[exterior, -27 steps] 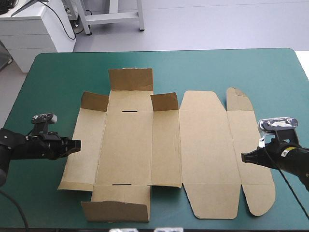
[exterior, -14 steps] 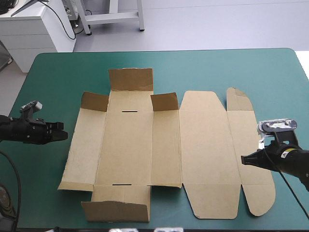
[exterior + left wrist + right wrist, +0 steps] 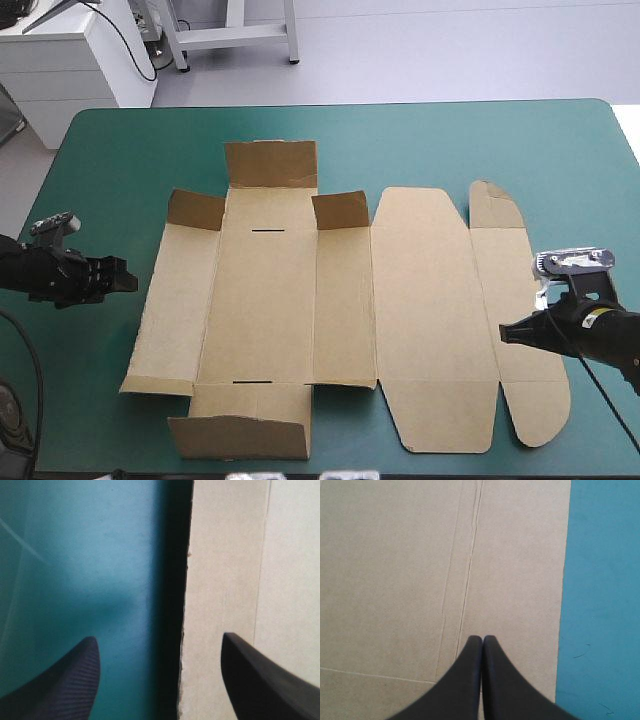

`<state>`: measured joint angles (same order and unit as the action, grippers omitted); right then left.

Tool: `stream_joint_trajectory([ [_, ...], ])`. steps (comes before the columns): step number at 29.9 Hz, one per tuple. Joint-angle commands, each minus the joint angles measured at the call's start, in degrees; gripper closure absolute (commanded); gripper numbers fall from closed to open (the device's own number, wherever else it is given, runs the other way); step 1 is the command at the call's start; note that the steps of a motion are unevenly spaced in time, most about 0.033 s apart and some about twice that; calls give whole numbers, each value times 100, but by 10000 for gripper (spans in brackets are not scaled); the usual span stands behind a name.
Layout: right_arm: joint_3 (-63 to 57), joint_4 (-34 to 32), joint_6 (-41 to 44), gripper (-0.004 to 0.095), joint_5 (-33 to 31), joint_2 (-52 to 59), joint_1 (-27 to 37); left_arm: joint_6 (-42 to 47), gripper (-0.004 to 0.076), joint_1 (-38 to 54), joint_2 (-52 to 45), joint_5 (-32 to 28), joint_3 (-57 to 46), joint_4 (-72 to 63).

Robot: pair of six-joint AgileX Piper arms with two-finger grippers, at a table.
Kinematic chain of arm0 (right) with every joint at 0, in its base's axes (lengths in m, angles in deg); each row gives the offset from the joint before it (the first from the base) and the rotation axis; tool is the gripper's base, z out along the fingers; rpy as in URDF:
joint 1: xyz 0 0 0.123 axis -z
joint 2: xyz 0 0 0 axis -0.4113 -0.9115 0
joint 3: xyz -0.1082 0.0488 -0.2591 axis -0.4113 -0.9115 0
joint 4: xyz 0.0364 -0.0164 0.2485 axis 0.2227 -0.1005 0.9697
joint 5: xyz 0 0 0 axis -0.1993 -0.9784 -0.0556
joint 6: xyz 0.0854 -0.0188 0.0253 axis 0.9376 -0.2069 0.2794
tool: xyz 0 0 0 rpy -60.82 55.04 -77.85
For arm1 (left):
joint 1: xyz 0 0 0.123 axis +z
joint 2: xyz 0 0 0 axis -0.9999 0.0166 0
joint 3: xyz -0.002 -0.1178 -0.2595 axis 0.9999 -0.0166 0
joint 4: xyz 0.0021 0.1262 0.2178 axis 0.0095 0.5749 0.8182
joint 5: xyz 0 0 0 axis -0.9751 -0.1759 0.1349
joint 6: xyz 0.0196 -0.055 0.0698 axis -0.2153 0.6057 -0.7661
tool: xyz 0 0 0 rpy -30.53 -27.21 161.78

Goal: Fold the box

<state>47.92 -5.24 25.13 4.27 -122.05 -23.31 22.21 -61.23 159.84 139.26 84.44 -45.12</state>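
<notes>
Finding the box [image 3: 330,310] spread nearly flat mid-table on the teal-green cover [image 3: 120,150], long axis running left to right, only the small flaps round its left panels raised; seeing the left gripper [image 3: 126,278] released, fingers wide apart, just beside the box's left edge and aimed at it, that edge lining up between the fingers in the wrist view; noting the right gripper [image 3: 503,333] clenched to a point, empty, over the narrow right-hand panel. Probably the left side wall to lift next, being nearest the left arm; calls only for a short advance to straddle that edge.
</notes>
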Motion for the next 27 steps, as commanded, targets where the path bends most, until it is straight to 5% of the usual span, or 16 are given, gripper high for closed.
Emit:
stream_joint_trajectory([
  [1,153,23,-49,927,129,46,42,24,239,-24,-165,37,162,-270],
  [12,153,34,-115,927,107,46,42,239,242,-47,118,838,132,-689],
  [27,153,41,-135,927,142,46,42,203,242,-800,172,573,-563,-944],
])
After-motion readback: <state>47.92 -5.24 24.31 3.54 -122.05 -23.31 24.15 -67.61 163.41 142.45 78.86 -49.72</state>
